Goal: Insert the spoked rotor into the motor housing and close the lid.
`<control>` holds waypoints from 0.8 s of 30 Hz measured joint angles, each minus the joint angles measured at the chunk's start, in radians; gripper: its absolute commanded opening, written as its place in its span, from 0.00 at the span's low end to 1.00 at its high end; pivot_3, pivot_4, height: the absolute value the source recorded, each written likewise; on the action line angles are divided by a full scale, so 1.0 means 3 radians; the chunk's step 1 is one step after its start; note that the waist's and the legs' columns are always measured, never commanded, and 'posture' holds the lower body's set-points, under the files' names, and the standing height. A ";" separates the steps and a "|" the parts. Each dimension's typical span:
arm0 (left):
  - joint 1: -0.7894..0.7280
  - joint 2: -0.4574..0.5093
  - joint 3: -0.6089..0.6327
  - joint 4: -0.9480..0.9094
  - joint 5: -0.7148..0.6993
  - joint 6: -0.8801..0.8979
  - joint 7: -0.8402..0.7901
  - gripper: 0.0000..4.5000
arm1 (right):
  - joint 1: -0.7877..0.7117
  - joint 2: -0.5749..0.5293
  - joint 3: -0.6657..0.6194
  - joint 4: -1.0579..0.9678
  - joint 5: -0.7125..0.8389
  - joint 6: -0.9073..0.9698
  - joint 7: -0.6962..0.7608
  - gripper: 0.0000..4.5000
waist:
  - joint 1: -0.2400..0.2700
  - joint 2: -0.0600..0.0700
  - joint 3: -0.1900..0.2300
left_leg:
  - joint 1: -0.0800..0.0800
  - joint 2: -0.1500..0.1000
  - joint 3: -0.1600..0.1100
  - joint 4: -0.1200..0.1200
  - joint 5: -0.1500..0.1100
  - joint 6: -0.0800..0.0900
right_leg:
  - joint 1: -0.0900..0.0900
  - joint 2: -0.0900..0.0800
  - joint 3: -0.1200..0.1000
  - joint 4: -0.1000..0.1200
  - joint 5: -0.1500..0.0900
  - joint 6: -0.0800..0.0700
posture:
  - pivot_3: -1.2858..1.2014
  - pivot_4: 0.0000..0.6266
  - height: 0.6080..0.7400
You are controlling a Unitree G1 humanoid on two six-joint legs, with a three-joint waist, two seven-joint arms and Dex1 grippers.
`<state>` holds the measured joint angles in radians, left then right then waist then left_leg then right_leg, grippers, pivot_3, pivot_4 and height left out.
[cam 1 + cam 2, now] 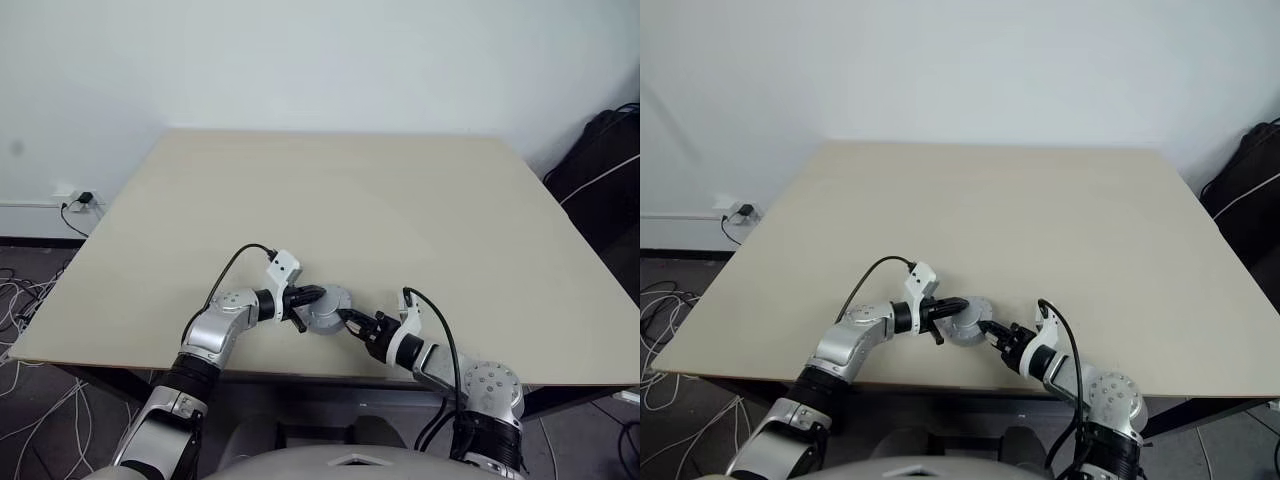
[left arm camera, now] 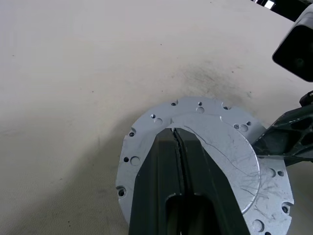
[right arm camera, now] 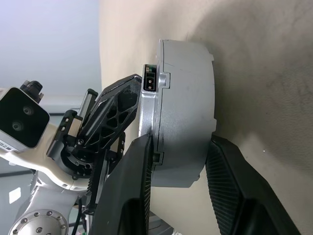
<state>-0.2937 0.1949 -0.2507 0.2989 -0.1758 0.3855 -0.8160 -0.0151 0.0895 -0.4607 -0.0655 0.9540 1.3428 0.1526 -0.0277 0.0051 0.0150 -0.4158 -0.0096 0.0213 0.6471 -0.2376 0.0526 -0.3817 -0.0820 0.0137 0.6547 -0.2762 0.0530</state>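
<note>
Beige surface [image 1: 400, 210], motor housing [image 3: 188, 112] with lid [image 2: 195, 127] on at 6 o'clock edge. Left claw [image 1: 312, 297] closed, pressing lid; right claw [image 3: 178, 183] straddles housing, gap visible. Risk: uneven squeeze shoves assembly off the edge.

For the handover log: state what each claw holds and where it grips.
The left claw, shut, rests on the flat lid face of the motor housing. The right claw straddles the housing's grey side wall, fingers either side; firm contact cannot be told.
</note>
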 measured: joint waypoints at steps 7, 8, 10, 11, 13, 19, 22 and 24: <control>0.0052 -0.0033 0.0024 -0.0027 -0.0005 -0.0037 0.0051 0.01 | 0.0006 -0.0001 0.0006 0.0000 0.0046 -0.0008 -0.0051 0.28 | -0.0003 0.0000 0.0000 | 0.0000 0.0000 0.0000 -0.0002 0.0000 0.0000 | 0.0000 0.0000 0.0000 -0.0002 0.0000 0.0000 | 0.52 0.00 1.00; 0.0098 -0.0049 0.0043 -0.0080 -0.0009 -0.0053 0.0087 0.01 | 0.0007 0.0000 0.0008 -0.0001 0.0060 -0.0010 -0.0064 0.28 | -0.0007 0.0001 0.0000 | 0.0000 0.0000 0.0000 -0.0003 0.0000 0.0000 | 0.0000 0.0000 0.0000 -0.0003 0.0000 0.0000 | 0.52 0.00 1.00; 0.0246 -0.0092 0.0114 -0.0263 -0.0029 -0.0057 0.0203 0.01 | 0.0016 0.0000 0.0013 -0.0008 0.0101 -0.0015 -0.0081 0.28 | -0.0015 0.0000 0.0002 | -0.0004 0.0001 0.0000 -0.0005 0.0000 0.0000 | -0.0004 0.0000 0.0001 -0.0005 0.0000 0.0000 | 0.52 0.00 1.00; 0.0327 -0.0118 0.0150 -0.0365 -0.0062 -0.0038 0.0267 0.01 | 0.0026 0.0000 0.0016 -0.0021 0.0126 -0.0018 -0.0090 0.28 | -0.0018 0.0001 0.0003 | -0.0008 0.0001 0.0000 -0.0005 0.0000 0.0000 | -0.0007 0.0000 0.0001 -0.0005 0.0000 0.0000 | 0.52 0.00 1.00; 0.0512 -0.0164 0.0271 -0.0670 -0.0173 0.0028 0.0420 0.01 | 0.0052 -0.0001 0.0029 -0.0052 0.0163 -0.0028 -0.0102 0.28 | -0.0023 0.0002 0.0004 | -0.0023 0.0001 0.0000 -0.0004 0.0000 0.0000 | -0.0023 0.0000 0.0001 -0.0005 0.0002 0.0002 | 0.52 0.00 1.00; 0.0987 -0.0268 0.0766 -0.1524 -0.0564 0.0253 0.0880 0.01 | 0.0107 -0.0003 0.0044 -0.0074 0.0274 -0.0062 -0.0163 0.28 | -0.0023 0.0004 0.0003 | -0.0045 0.0001 0.0000 -0.0003 0.0000 0.0000 | -0.0044 0.0001 0.0000 -0.0005 0.0012 0.0021 | 0.52 0.00 1.00; 0.1333 -0.0333 0.0964 -0.1851 -0.0806 0.0375 0.1046 0.01 | 0.0115 -0.0005 0.0064 -0.0073 0.0304 -0.0083 -0.0192 0.28 | -0.0029 0.0007 0.0005 | -0.0046 0.0001 0.0000 -0.0003 0.0000 0.0000 | -0.0042 0.0001 0.0000 -0.0008 0.0003 0.0004 | 0.52 0.00 1.00; 0.1565 -0.0458 0.1115 -0.1984 -0.1079 0.0512 0.1150 0.01 | 0.0114 -0.0005 0.0067 -0.0073 0.0331 -0.0085 -0.0221 0.28 | -0.0027 0.0006 0.0006 | -0.0046 0.0001 0.0000 -0.0002 0.0000 0.0000 | -0.0041 0.0001 -0.0001 -0.0010 0.0003 0.0004 | 0.52 0.00 1.00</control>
<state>0.1758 0.0574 0.0838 -0.2961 -0.4996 0.5391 -0.4710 0.0193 0.0878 -0.4405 -0.0873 1.0534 1.3174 0.0864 -0.0357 0.0069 0.0168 -0.4295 -0.0093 0.0214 0.6466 -0.2375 0.0526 -0.3940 -0.0818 0.0135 0.6517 -0.2752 0.0543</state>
